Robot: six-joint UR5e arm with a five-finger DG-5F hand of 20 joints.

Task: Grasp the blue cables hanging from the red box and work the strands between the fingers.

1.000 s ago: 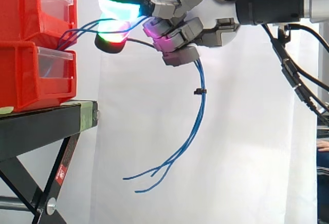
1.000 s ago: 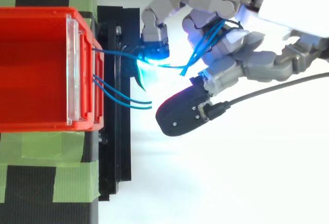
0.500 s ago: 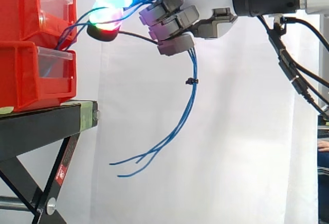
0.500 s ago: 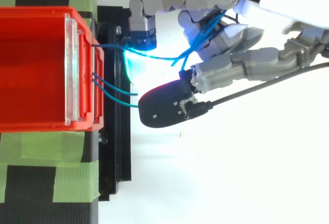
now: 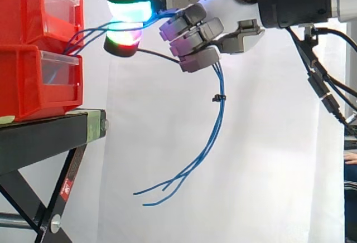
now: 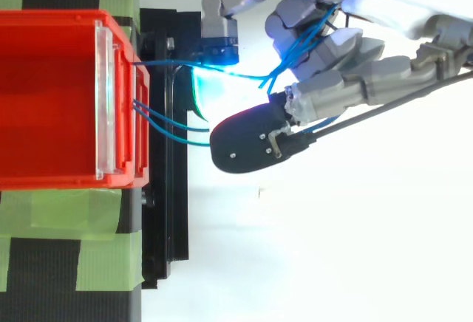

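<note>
Several blue cables (image 5: 215, 126) clamped in the hand (image 5: 192, 31), near the red box (image 6: 44, 100).
Curled fingers (image 5: 198, 58) close round the strands, hiding how they cross the palm; loose ends dangle below, bound by a small black tie (image 5: 218, 97). The strands stretch on to the box front, their roots hidden behind its lip.

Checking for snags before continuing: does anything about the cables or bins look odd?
Nothing stands out. The blue cables run from the red box into the hand, curled round them, and hang loose below, ends splayed.
</note>
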